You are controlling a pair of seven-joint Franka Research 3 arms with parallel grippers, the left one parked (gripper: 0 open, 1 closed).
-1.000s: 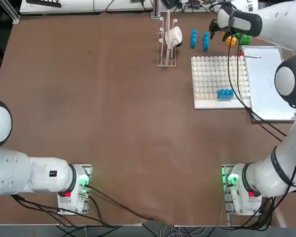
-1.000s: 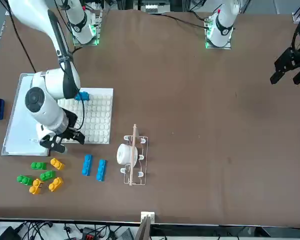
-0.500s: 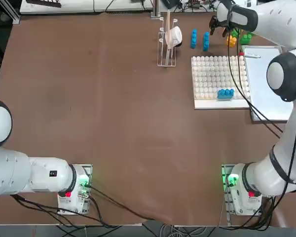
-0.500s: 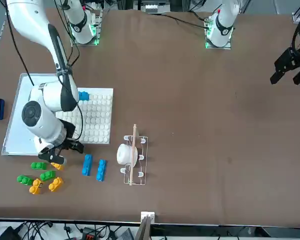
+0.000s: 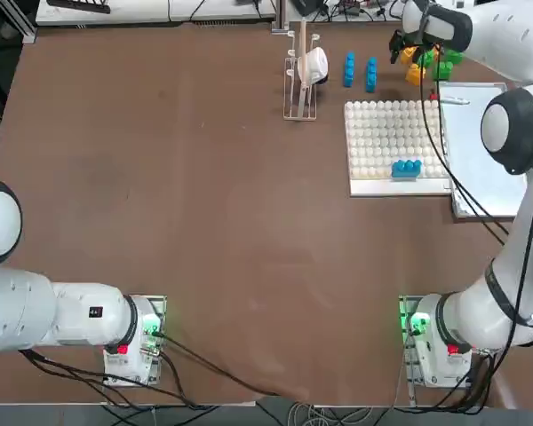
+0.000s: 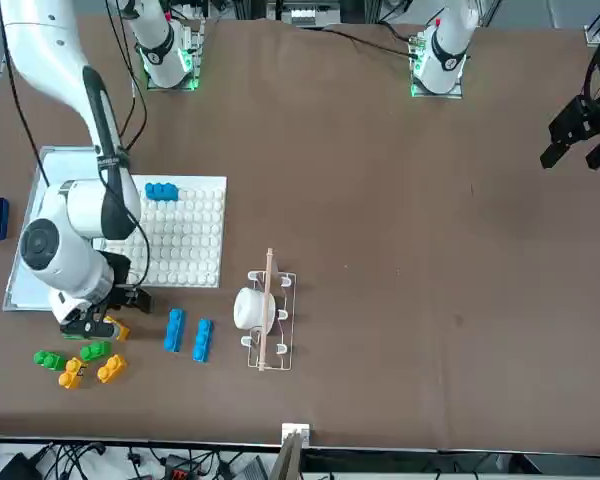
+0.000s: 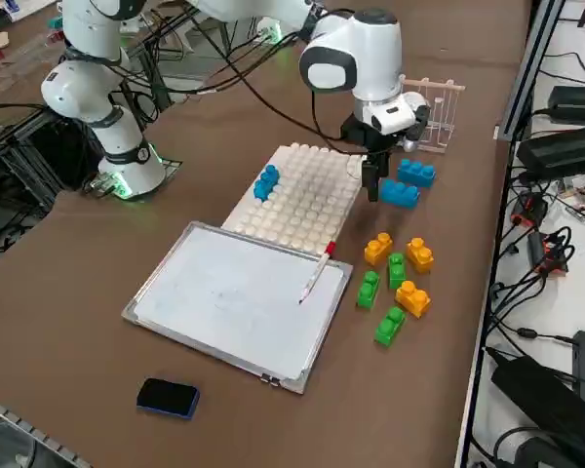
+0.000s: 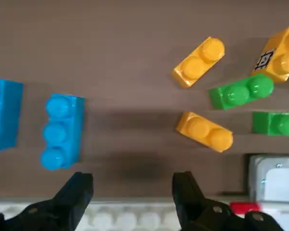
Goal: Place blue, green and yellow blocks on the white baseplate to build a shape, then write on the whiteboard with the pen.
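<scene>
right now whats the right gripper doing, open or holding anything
Right gripper: open and empty, hovering over bare table between the blue blocks and the yellow blocks.

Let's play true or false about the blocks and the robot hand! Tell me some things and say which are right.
1. A blue block sits on the baseplate. True.
2. The right gripper is squeezing a yellow block. False: it is open and empty, hovering over the table between the blue and yellow blocks.
3. The pen lies with its red end near the baseplate. True.
4. Green blocks are stacked on the whiteboard. False: they lie on the brown table beside it.
5. Two blue blocks lie loose on the table. True.
6. Someone has drawn a big picture on the whiteboard. False: no drawing shows on it.
</scene>
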